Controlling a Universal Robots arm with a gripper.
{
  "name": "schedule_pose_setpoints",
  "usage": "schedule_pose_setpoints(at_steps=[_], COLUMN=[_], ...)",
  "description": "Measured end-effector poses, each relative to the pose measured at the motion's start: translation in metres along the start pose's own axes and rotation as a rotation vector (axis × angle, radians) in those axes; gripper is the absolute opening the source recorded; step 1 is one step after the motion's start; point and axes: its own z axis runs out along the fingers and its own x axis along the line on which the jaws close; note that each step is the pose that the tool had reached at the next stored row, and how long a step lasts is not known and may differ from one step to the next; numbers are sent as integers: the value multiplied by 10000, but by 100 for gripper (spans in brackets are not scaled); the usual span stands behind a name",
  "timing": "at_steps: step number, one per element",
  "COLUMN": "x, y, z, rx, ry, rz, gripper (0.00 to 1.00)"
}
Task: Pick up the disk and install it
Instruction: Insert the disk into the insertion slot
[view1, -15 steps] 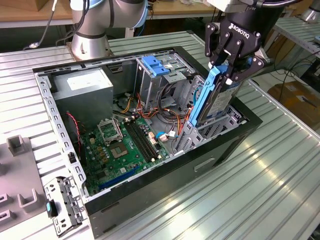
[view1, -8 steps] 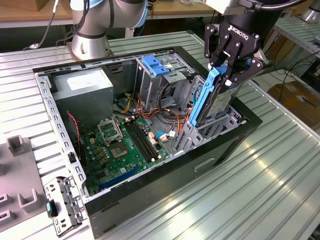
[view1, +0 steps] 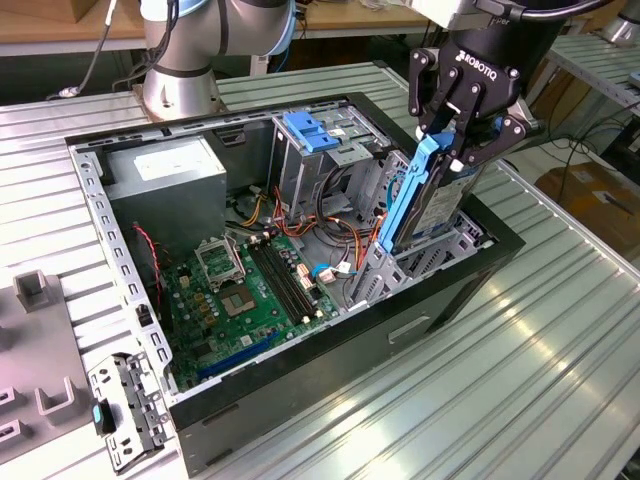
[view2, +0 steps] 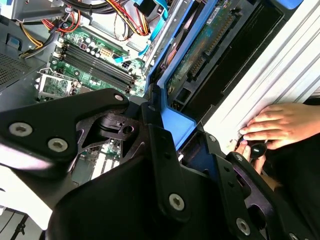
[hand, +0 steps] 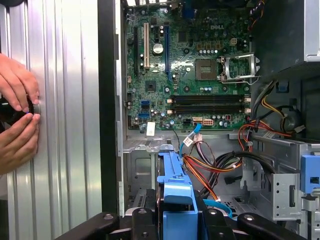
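Pickup's done: gripper (view1: 450, 150) fingers are clamped on the disk's (view1: 420, 205) top end, disk standing nearly upright. Lower end looks partway into the PC case's (view1: 300, 400) front bay, not seated yet, I'd say.

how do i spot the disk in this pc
Find the open computer case. At its end on the exterior view's right, the black gripper clamps the disk, standing on edge. Its long blue rails set it apart from the short blue latch atop the cage.
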Motion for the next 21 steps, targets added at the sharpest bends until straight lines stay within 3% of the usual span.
schedule_pose_setpoints(at_steps=[5,16,21], x=[-2,-2,-3], y=[1,1,2], z=[51,56,105], rx=[0,0,0], ry=[0,1,-2], rz=[0,0,-1], gripper=[37,37,51])
